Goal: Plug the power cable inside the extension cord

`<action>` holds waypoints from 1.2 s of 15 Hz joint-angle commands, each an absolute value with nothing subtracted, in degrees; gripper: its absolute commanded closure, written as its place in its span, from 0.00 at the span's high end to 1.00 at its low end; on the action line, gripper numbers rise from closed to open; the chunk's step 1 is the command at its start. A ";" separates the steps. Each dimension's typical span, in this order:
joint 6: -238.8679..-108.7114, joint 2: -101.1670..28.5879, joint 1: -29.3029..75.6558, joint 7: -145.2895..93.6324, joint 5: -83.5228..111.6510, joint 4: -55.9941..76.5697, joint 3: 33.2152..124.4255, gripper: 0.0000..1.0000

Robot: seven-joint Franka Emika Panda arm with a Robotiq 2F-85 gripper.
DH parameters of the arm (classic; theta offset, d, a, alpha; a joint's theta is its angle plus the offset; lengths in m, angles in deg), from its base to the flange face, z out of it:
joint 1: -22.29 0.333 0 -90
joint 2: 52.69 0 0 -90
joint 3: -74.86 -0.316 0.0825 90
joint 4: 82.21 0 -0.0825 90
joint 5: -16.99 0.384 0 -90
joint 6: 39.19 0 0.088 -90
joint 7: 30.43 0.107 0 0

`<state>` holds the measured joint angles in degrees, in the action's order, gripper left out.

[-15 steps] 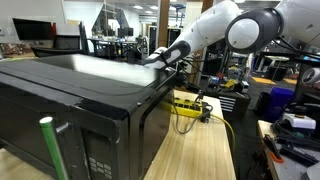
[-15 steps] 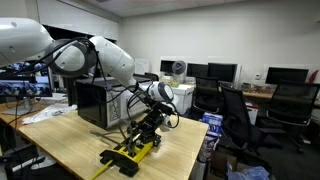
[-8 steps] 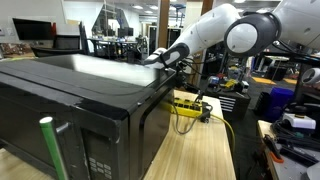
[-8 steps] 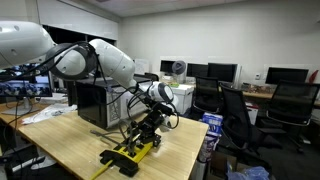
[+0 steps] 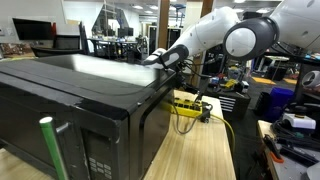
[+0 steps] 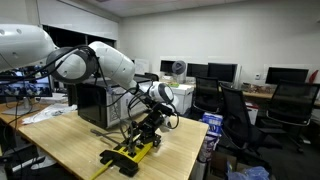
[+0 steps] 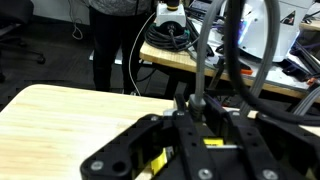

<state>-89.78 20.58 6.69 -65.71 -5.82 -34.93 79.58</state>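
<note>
The gripper [image 6: 150, 127] is hovering with its fingers [image 7: 180, 135] slightly apart, gripping a grey plug and cord. The extension cord [image 6: 135, 152] is lying directly beneath the fingertips on the table [image 6: 70, 135]. The wrist view is showing slivers of yellow between the fingers. In an exterior view the black appliance [image 5: 80, 100] is filling the foreground, and the fingers are hard to make out there.

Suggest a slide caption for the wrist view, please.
Gripper holding a grey plug above the yellow extension cord on the wooden table.

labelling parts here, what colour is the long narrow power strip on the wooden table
Bright yellow; the long narrow power strip shows best in an exterior view.
</note>
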 commanded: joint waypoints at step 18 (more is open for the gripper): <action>-86.71 27.50 6.42 -66.58 -5.91 -43.23 80.40 0.05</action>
